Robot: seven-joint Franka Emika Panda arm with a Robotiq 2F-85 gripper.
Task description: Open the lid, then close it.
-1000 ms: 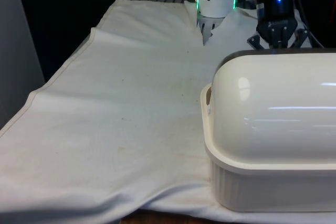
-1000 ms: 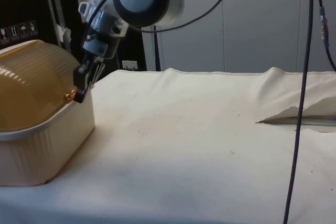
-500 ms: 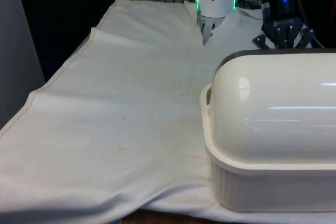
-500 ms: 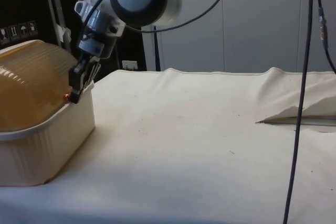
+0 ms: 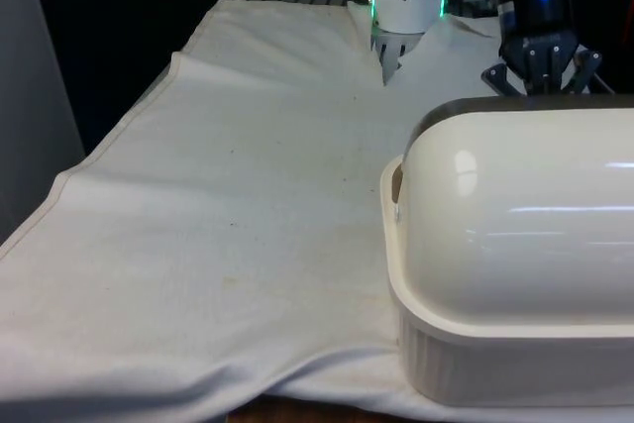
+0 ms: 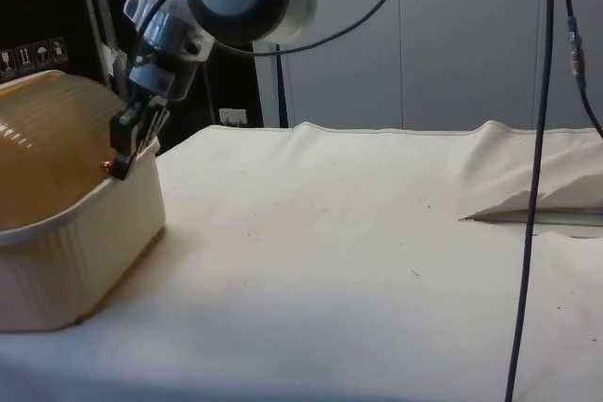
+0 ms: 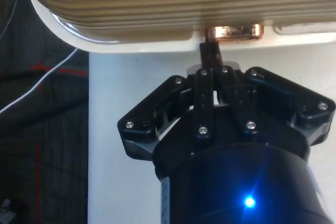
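Side view has the bread box's ribbed lid (image 6: 42, 152) sitting domed over the cream base (image 6: 89, 251) at the table's end, with its small copper handle (image 6: 106, 168) at the lid's lower edge. My gripper (image 6: 122, 159) has its fingers pressed together, the tips against that handle's edge. From across the white cloth (image 5: 228, 205), my gripper (image 5: 540, 81) sits behind the lid (image 5: 515, 205)
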